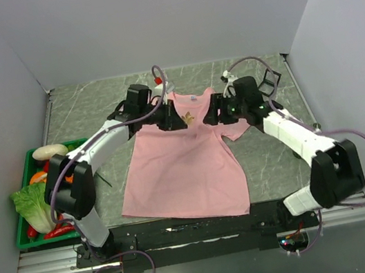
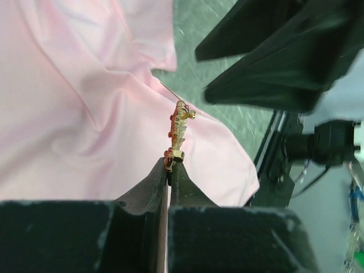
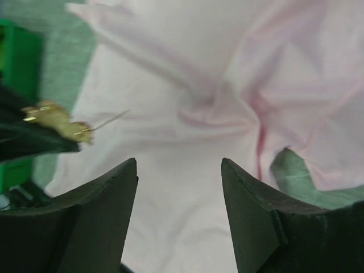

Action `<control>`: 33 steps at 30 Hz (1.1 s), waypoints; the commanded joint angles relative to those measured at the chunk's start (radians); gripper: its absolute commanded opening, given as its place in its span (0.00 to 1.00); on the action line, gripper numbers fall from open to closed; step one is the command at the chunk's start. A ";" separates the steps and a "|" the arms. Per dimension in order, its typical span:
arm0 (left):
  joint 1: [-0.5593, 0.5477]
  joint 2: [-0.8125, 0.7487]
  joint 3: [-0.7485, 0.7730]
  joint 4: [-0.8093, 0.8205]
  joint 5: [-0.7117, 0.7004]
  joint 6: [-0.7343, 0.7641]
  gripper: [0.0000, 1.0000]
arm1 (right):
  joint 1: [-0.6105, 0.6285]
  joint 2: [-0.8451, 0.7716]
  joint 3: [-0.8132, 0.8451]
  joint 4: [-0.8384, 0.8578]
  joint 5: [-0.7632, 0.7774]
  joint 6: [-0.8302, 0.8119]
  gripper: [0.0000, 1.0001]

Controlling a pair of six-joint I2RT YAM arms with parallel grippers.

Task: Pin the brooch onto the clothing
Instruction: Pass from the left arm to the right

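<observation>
Pink fabric: the clothing (image 1: 181, 172) lies spread flat on the counter (image 1: 94, 109), collar at the far end; it is rucked into soft folds below the collar.
Brooch position: the brooch (image 2: 177, 133) is over the upper chest of the clothing, just below the collar, between the two hands.
Left hand: the left hand (image 2: 169, 165) is pressed together on the lower end of the brooch, which stands edge-on above the fingertips.
Right hand: the right hand (image 3: 179, 165) is spread wide and holds nothing, hovering over a gathered fold of the clothing beside the brooch.
Pin needle: a thin wire (image 3: 111, 119) projects from the brooch toward the fabric; whether it has pierced the clothing cannot be told.
Handling, brooch: judged light, rigid and small, with jagged edges and glossy metal. Likely to twist or slip in a tip pinch, and the needle is likely to bend under side load.
Handling, clothing: judged soft, limp and light. It will slide and bunch on the counter rather than resist the needle.
Recommended hold: keep the pinch on the brooch body, clear of needle and clasp. Take the clothing by the raised fold below the collar, so that it is taut against the needle.
Risk: fabric dragging with the needle; brooch rotating in the pinch.
</observation>
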 commanded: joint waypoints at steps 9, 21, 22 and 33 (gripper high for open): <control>-0.029 -0.098 0.095 -0.261 0.146 0.274 0.01 | 0.007 -0.204 0.013 0.070 -0.336 -0.188 0.66; -0.063 -0.114 0.096 -0.298 0.258 0.357 0.01 | 0.071 -0.115 0.097 0.047 -0.410 -0.235 0.57; -0.063 -0.115 0.095 -0.298 0.255 0.357 0.01 | 0.079 -0.112 0.100 0.046 -0.407 -0.235 0.56; -0.062 -0.117 0.095 -0.285 0.231 0.335 0.01 | 0.102 -0.134 0.053 0.066 -0.436 -0.219 0.47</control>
